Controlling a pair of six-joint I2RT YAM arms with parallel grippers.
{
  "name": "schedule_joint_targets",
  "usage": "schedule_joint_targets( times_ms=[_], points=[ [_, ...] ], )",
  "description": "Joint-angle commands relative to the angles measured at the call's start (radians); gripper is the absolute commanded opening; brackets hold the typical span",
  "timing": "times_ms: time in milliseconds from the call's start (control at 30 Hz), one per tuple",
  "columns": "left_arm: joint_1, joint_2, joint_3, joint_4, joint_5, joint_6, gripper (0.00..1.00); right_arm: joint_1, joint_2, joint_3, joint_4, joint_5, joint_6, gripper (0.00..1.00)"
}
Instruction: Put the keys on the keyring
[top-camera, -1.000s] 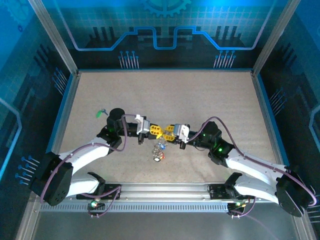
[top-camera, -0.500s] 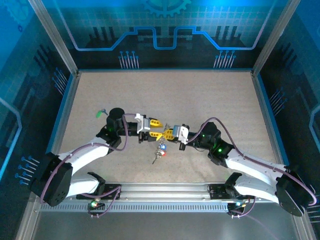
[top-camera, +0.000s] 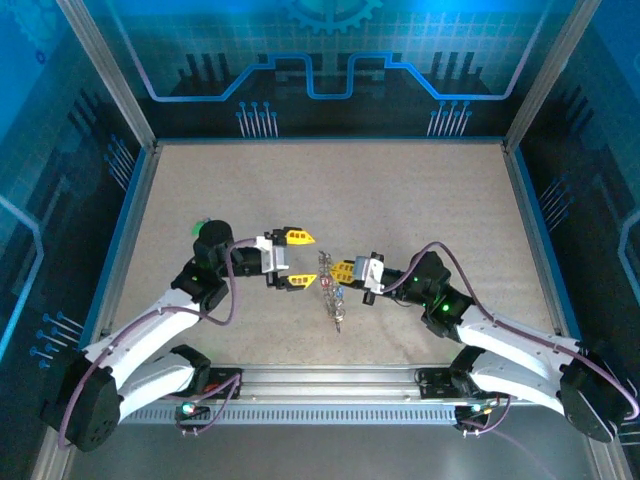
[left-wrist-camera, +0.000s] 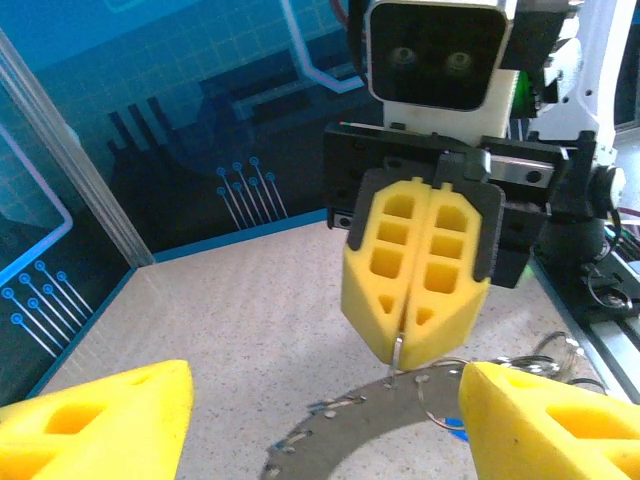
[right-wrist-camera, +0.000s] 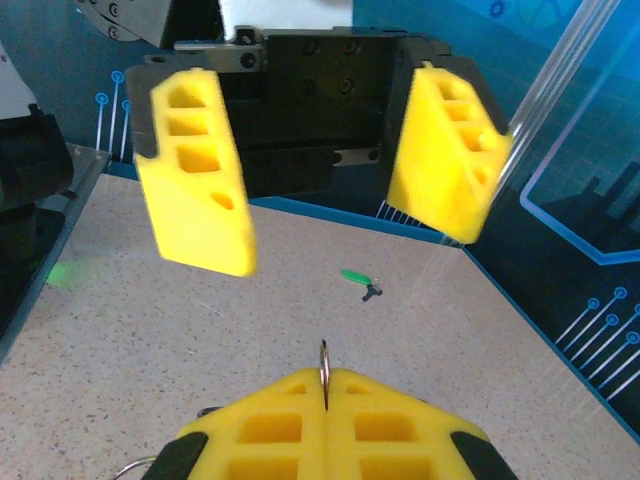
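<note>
My right gripper (top-camera: 343, 271) pinches the keyring (top-camera: 332, 296) by its thin edge above the tabletop's (top-camera: 450, 200) near-middle, my left gripper (top-camera: 298, 259) gapes wide opposite, and any nudge could swivel it loose before the green key (right-wrist-camera: 360, 281) arrives.
</note>
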Motion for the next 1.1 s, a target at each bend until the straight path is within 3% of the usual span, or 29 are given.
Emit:
schedule_joint_targets(
  times_ms=[0, 200, 333, 400, 433, 533, 667, 833, 1000, 1067],
  points=[
    [0.005, -0.012, 0.038, -0.082, 0.043, 0.056, 0.72, -0.014, -0.026, -0.009, 0.07, 0.006, 0.0, 0.0],
    [0.026, -0.021, 0.066, -0.09, -0.154, -0.044, 0.71, -0.019, -0.029, -0.017, 0.096, -0.011, 0.005, 0.0],
    [0.054, -0.007, 0.113, -0.116, -0.512, -0.273, 0.75, -0.019, -0.021, -0.019, 0.117, 0.015, 0.009, 0.0],
    [0.101, 0.008, 0.182, -0.247, -0.699, -0.43, 0.81, -0.02, -0.016, -0.017, 0.128, 0.03, 0.01, 0.0],
    [0.144, 0.028, 0.229, -0.339, -0.733, -0.499, 0.82, -0.02, -0.013, -0.016, 0.134, 0.037, 0.009, 0.0],
    [0.298, 0.151, 0.386, -0.625, -0.733, -0.714, 0.83, -0.02, 0.004, -0.007, 0.148, 0.049, 0.004, 0.0],
    [0.421, 0.395, 0.621, -0.966, -0.802, -0.815, 0.86, -0.016, 0.036, -0.006, 0.185, 0.041, 0.012, 0.0],
    [0.532, 0.679, 0.79, -1.057, -0.814, -0.87, 0.89, -0.008, 0.065, -0.001, 0.195, 0.043, 0.036, 0.0],
    [0.558, 0.869, 0.896, -1.04, -0.885, -0.856, 0.9, 0.018, 0.036, 0.012, 0.138, 0.052, -0.003, 0.0],
    [0.576, 0.921, 0.926, -1.011, -0.86, -0.856, 0.9, 0.019, 0.022, 0.009, 0.123, 0.056, -0.015, 0.0]
  ],
)
